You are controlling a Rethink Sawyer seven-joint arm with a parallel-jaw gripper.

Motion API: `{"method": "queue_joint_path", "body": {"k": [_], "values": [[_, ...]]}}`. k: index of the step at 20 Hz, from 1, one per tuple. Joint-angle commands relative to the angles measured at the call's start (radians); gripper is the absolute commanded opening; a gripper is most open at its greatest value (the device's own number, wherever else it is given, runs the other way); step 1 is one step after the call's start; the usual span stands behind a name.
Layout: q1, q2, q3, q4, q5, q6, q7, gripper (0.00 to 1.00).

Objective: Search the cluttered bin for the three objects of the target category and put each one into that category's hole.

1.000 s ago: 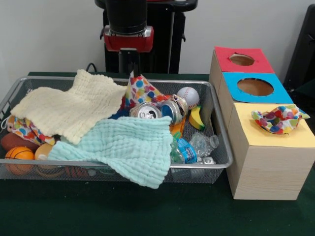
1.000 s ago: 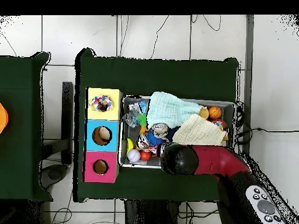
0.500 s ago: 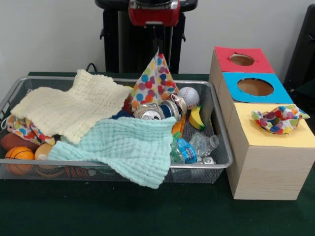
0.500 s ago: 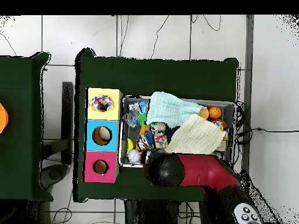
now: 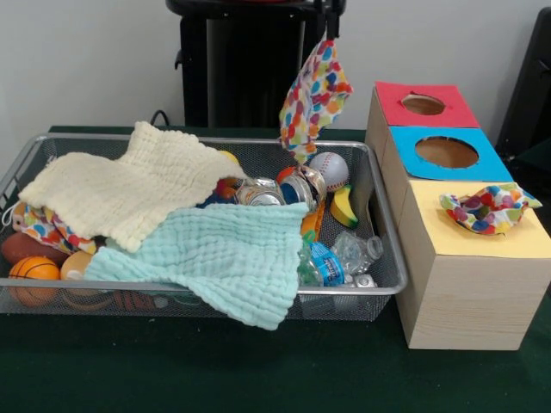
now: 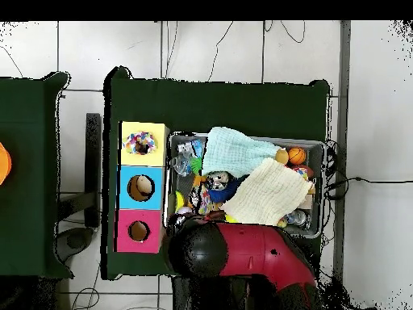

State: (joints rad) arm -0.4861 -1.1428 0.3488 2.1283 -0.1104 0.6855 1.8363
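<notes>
The hand [image 5: 329, 26] shows only at the front view's top edge, closed on the top corner of a polka-dot cloth [image 5: 315, 90] that hangs free above the wire bin's [image 5: 386, 249] far right corner. Nearest in the bin, a mint cloth [image 5: 224, 258] drapes over the front rim, a basketball [image 5: 33, 268] at its left. Behind lie a cream cloth [image 5: 125, 191], cans [image 5: 260, 194] and a baseball [image 5: 329, 169]. Beside the bin, another polka-dot cloth [image 5: 487, 207] sits in the yellow box's [image 5: 469, 284] hole.

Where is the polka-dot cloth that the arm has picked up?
In the front view the polka-dot cloth hangs above the bin's far right corner, over the baseball.
</notes>
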Motion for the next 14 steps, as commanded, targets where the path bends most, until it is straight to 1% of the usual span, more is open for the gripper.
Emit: {"method": "queue_joint_path", "body": {"k": [1, 7, 9, 10, 14], "values": [[0.033, -0.049, -0.013, 0.054, 0.08, 0.091, 0.115, 0.0], [0.067, -0.046, -0.035, 0.069, 0.1, 0.048, 0.132, 0.0], [0.067, -0.018, -0.036, 0.044, 0.092, 0.046, 0.127, 0.0], [0.069, 0.001, -0.039, 0.021, 0.083, 0.05, 0.13, 0.0], [0.085, 0.038, -0.043, -0.059, 0.065, 0.084, 0.143, 0.0]]}}
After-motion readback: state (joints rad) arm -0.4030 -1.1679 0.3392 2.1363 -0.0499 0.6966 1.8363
